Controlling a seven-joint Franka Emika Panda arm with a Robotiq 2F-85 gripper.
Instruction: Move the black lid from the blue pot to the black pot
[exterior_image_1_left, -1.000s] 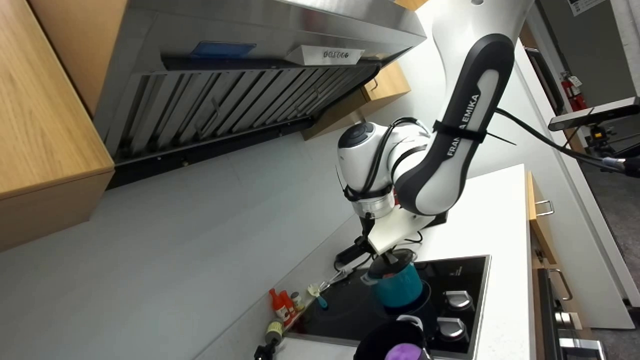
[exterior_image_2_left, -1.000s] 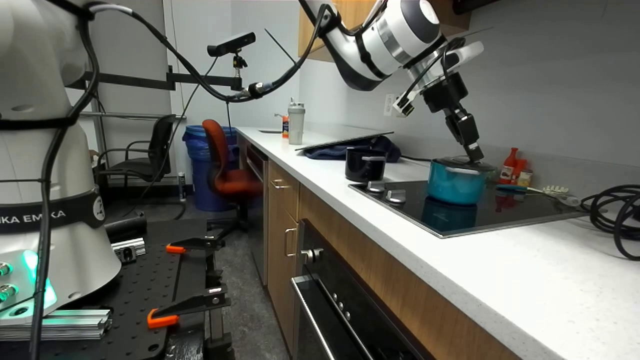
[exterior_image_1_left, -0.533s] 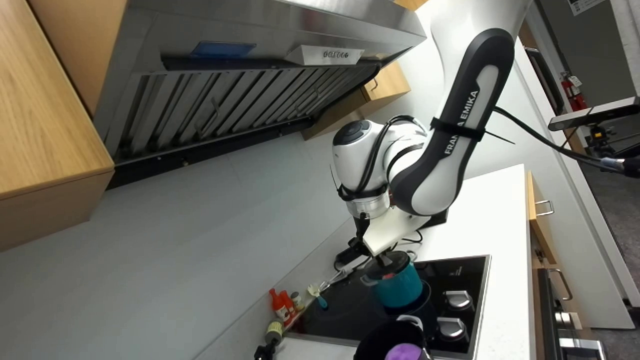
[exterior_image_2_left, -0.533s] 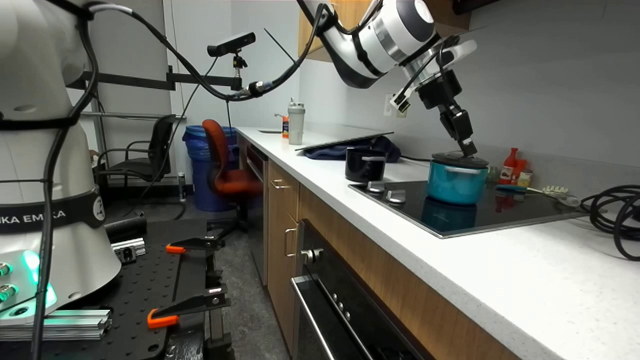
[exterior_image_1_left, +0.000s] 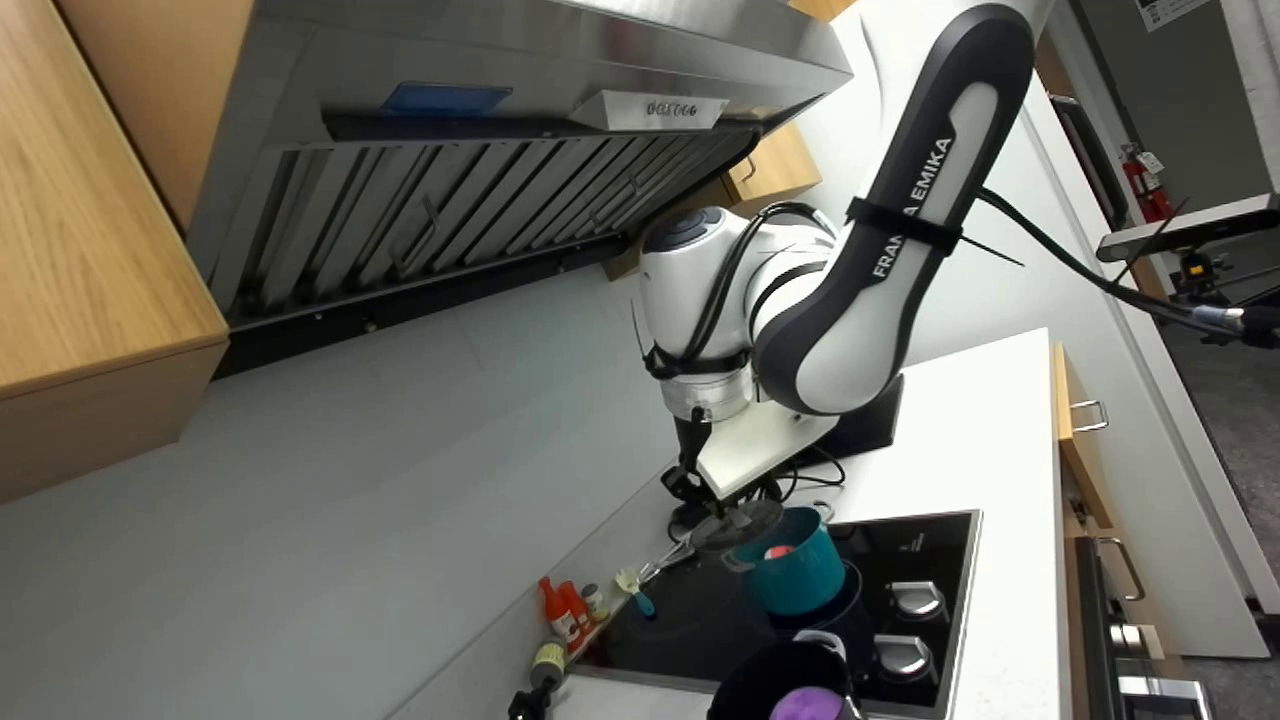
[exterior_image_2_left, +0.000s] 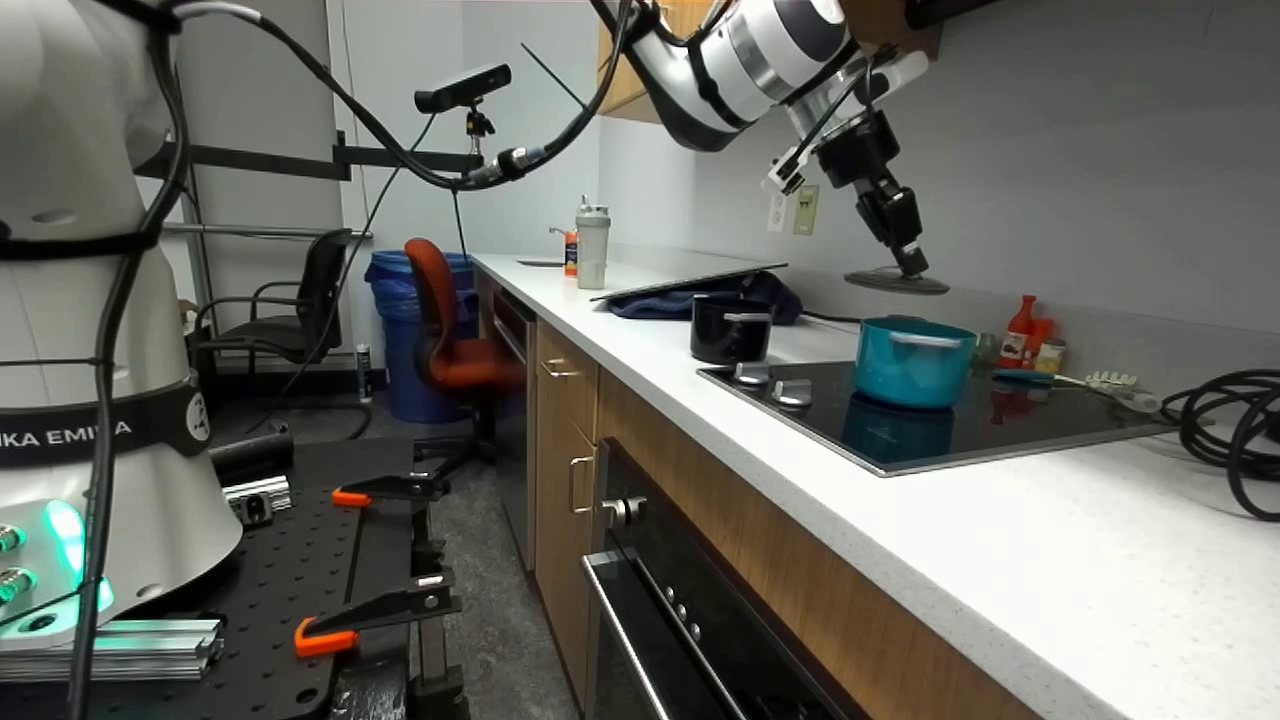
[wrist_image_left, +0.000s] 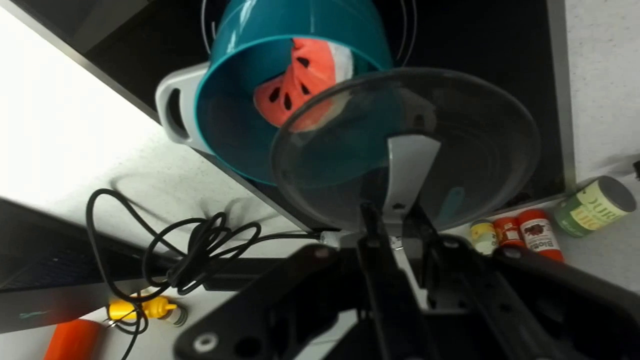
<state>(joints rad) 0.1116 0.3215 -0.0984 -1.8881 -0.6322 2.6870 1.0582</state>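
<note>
Wrist view: a robot's gripper (wrist_image_left: 392, 215) pinches the pale handle (wrist_image_left: 411, 170) of the black lid (wrist_image_left: 460, 145), its fingers (wrist_image_left: 372, 227) drawn nearly together with the handle between them. The lid, smoky and see-through here, spreads directly ahead of the fingertips and overlaps part of the blue pot (wrist_image_left: 305, 20), where a watermelon-patterned item (wrist_image_left: 310, 75) lies.

In an exterior view, the lid hangs roughly level just under the gripper, clear of the blue pot, which sits below the hand on the cooktop (exterior_image_2_left: 1030, 435). The black pot (exterior_image_2_left: 732, 335) stands lower than the hand and well apart from it, on the counter (exterior_image_2_left: 1100, 560) near the cooktop.

In an exterior view, the black pot appears in the foreground below the hand, lidless, with a purple item (exterior_image_1_left: 808, 705) inside; the lid is beneath the gripper, off toward the wall side of the blue pot.

The step in hand looks to be the carry, with placement to come. The next move likely calls for bringing the lid over the black pot, level and centred on its rim, then lowering it until seated before letting go.
</note>
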